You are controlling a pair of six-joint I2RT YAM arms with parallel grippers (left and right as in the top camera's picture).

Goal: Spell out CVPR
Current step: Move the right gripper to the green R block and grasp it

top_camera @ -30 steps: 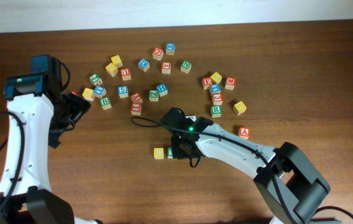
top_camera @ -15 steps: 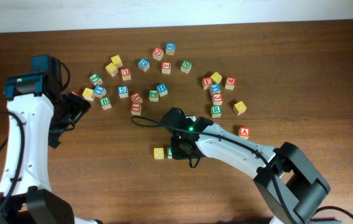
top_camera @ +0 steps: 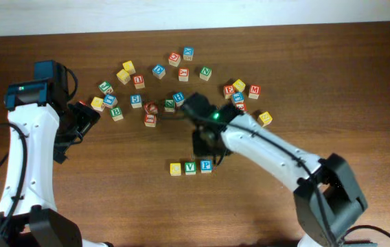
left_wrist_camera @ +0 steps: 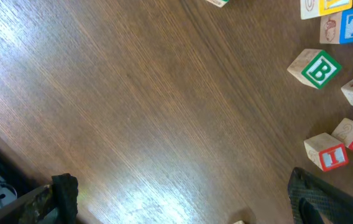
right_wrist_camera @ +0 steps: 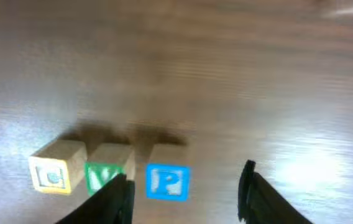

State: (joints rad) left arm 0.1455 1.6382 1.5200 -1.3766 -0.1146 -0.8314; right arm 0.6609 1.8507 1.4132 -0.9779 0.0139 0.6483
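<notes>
The right gripper (top_camera: 205, 142) has lifted off the row, jaws apart and empty. The P block (top_camera: 207, 165) now sits beside the V block (top_camera: 191, 168) and a yellow block (top_camera: 175, 169), presumably C. Only R is missing. The left gripper (left_wrist_camera: 183, 186) idles, jaws spread.

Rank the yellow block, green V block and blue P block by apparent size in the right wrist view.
1. yellow block, widest.
2. blue P block, barely smaller.
3. green V block, partly behind an end effector finger, so unsure; all three nearly alike.
</notes>
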